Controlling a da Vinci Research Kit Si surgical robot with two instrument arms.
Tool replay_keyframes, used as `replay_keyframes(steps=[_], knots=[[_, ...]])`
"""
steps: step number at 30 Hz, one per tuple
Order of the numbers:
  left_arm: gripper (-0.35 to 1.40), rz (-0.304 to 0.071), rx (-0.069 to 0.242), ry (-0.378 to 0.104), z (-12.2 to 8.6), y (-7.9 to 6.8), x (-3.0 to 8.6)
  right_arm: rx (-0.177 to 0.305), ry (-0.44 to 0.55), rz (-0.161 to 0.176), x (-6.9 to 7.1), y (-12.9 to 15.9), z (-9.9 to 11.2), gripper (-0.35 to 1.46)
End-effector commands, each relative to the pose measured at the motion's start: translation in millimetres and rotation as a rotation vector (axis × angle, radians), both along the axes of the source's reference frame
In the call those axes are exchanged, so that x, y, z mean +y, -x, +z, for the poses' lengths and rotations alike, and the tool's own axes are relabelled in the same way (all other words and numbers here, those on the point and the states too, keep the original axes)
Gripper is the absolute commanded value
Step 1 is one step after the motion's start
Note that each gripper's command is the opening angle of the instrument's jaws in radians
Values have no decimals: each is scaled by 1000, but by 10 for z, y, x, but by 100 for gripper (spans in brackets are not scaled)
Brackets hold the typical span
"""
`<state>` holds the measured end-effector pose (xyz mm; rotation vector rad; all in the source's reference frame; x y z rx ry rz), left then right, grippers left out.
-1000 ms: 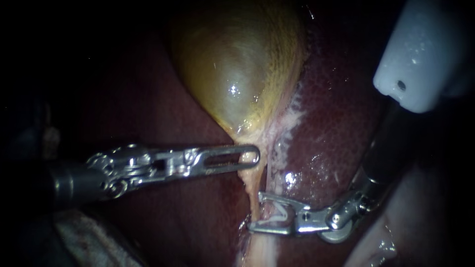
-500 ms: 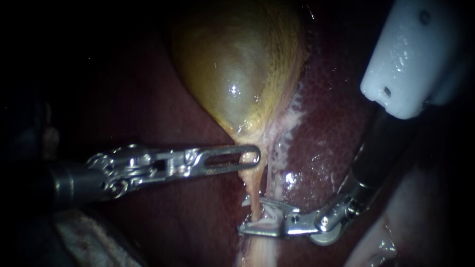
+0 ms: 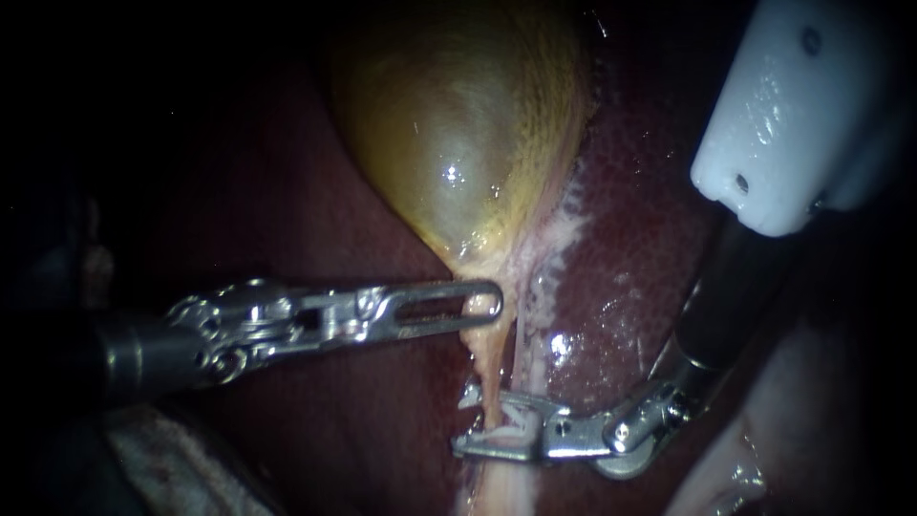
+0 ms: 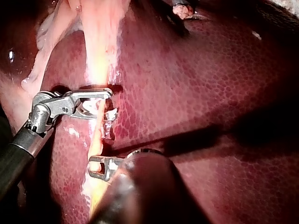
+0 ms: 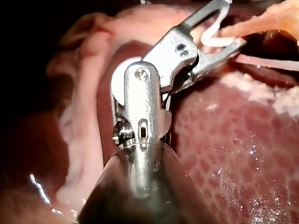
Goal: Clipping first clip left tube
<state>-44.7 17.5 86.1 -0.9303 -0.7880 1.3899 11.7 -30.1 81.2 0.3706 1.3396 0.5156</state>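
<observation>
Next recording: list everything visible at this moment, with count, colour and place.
gallbladder: one, yellow-green, top centre of the endoscope view.
liver: one, dark red, under and around everything.
tubes: two, a tan left one and a thinner pale one to its right, running down from the gallbladder.
clip: one, white, around the left tube, in the right instrument's jaws.
white block: one, upper right, at the top of the right instrument's dark shaft.
left instrument: one, silver, jaws shut on the left tube just below the gallbladder.
right instrument: one, silver, jaws partly open, holding the clip.
</observation>
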Motion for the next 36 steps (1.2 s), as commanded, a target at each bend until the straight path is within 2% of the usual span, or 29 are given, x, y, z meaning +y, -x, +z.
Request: replay_keyframes(steps=[1, 4, 14, 36], knots=[[-35, 0, 0, 0, 0, 0, 0, 1, 0, -1, 0, 0, 0, 28], [-35, 0, 0, 0, 0, 0, 0, 1, 1, -2, 0, 2, 0, 19], [-35, 0, 0, 0, 0, 0, 0, 2, 4, -7, 0, 11, 2, -34], [-35, 0, 0, 1, 2, 0, 0, 1, 5, -8, 0, 12, 4, -35]])
